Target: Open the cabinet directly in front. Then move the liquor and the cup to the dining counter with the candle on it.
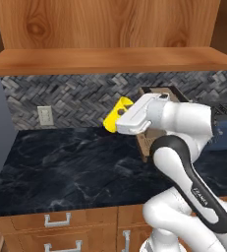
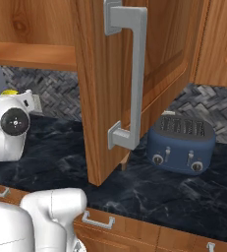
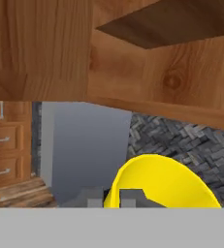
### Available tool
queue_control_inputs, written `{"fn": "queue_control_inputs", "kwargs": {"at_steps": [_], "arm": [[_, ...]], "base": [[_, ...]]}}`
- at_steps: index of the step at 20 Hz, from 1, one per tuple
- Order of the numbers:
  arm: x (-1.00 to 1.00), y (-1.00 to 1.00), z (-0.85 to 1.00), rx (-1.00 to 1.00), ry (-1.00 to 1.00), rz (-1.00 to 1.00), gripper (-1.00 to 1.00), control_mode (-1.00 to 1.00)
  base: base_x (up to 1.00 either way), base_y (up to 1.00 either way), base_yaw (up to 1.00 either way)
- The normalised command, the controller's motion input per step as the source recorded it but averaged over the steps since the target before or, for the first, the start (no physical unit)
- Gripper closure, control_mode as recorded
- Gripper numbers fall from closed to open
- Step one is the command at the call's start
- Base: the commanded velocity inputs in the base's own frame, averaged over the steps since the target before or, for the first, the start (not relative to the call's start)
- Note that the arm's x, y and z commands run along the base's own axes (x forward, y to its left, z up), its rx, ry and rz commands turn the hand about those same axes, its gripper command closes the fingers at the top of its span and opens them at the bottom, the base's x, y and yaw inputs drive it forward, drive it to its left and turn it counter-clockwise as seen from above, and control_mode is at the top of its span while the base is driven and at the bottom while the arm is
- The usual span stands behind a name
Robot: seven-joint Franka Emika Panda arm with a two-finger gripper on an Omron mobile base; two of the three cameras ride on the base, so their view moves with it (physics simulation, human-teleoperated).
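In the left base view, the white arm reaches over the black white-veined marble tabletop [image 1: 61, 167], and the small bright yellow cup [image 1: 116, 115] sits tilted at the front of the white hand, above the tabletop and in front of the grey herringbone backsplash [image 1: 75, 96]. The gripper [image 1: 119, 119] is mostly hidden by the hand, so how wide its fingers stand cannot be told here. Above, the open inside of the medium-brown wooden wall cabinet [image 1: 105, 59] spans the frame; a white wall outlet [image 1: 45, 116] is set in the backsplash, and a brown cardboard box [image 1: 152, 138] stands behind the arm. In the right base view, the cabinet's raised-panel door [image 2: 110, 88] stands swung open toward the camera with its long silver bar handle [image 2: 132, 74], a dark blue toaster [image 2: 183, 142] rests on the tabletop beyond it, and a sliver of the cup's yellow shows above the hand at the left edge. In the hand view, the cup's yellow rim fills the lower middle, with a dark fingertip [image 3: 133, 198] against it on one side and another just beside it, so the gripper is closed around the cup's wall.
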Motion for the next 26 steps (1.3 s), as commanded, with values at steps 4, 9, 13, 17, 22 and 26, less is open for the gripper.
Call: {"fn": "queue_control_inputs", "kwargs": {"at_steps": [4, 9, 13, 17, 22, 26], "arm": [[0.06, 0.89, -0.37, -0.22, -0.14, 0.00, 1.00, -1.00], [0.18, 0.58, -0.15, -0.12, -0.08, -0.03, 1.00, -1.00], [0.00, 0.00, 0.00, 0.00, 0.00, 0.00, 1.00, 1.00], [0.00, 0.00, 0.00, 0.00, 0.00, 0.00, 1.00, 1.00], [0.00, 0.00, 0.00, 0.00, 0.00, 0.00, 1.00, 1.00], [0.00, 0.00, 0.00, 0.00, 0.00, 0.00, 1.00, 1.00]], "base": [[0.00, 0.00, 0.00], [0.00, 0.00, 0.00], [-0.52, 0.16, 0.24], [-0.73, 0.68, 0.67], [-0.23, 0.56, 0.86], [-0.26, 0.74, 0.82]]}}
